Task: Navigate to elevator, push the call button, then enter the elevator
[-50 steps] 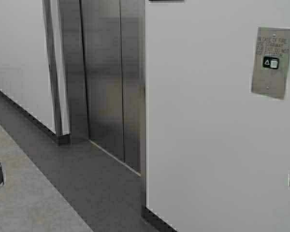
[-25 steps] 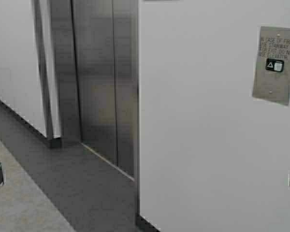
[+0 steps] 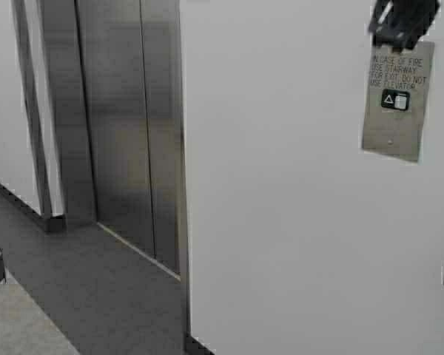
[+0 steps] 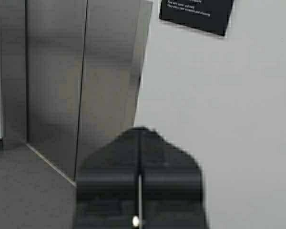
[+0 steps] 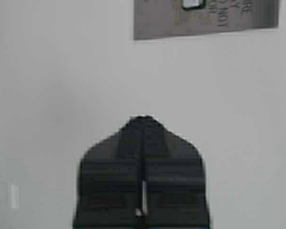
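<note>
The robot has rolled on, so the elevator (image 3: 115, 126) doors and the call button (image 3: 394, 100) sit further left than before. The button is in a hard steel plate (image 3: 392, 100) on the white wall (image 3: 281, 222). Push it, don't grab. The right gripper (image 5: 143, 129) and left gripper (image 4: 139, 138) are both clenched, holding nothing

elevator (image 3: 115, 126) doors shut, call button (image 3: 395, 100) right
</note>
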You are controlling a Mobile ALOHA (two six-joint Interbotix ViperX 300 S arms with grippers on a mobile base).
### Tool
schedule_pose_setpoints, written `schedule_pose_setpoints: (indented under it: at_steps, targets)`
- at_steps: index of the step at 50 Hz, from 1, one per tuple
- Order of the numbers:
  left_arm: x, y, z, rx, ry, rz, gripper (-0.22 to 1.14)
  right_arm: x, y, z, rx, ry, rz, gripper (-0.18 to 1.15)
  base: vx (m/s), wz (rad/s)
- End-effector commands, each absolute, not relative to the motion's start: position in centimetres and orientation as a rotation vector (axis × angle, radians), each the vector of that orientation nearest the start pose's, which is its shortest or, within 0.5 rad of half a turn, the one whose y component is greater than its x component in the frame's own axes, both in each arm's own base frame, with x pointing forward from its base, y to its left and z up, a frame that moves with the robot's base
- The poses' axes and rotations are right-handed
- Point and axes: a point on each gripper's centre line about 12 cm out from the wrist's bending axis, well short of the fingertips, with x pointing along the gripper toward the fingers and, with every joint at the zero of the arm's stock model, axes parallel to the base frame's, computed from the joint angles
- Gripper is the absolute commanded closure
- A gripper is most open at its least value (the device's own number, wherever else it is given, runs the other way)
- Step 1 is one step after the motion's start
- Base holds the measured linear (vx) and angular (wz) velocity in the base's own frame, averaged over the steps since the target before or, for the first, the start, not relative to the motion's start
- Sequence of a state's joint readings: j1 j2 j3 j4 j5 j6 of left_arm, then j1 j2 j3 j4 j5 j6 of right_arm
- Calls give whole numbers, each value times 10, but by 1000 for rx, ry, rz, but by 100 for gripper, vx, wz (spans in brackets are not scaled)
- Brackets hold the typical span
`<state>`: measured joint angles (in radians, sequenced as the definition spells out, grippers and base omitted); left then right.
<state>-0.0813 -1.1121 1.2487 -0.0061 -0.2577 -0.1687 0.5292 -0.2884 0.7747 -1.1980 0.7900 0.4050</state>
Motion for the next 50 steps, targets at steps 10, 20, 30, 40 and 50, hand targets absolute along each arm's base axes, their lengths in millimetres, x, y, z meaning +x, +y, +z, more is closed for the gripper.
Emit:
schedule_pose_setpoints:
  at_steps: [10,20,30,40,50]
  targets:
    - [170,-13,295,-197,-141,-91,89,337,114,165,-1257,724,-122,92,3,-4]
    - [169,-13,296,-216,-146,-89,89,365,133,136,-1280,743,-123,92,1,-1]
    - [168,-13,296,-216,-149,-89,89,388,126,132,-1288,727,-159,92,0,0]
    - [168,-13,296,-216,-149,-89,89,414,97,131,-1284,730,-206,92,2,0]
    - [169,-13,294,-211,-141,-88,89,437,85,129,-1267,724,-208,92,3,0]
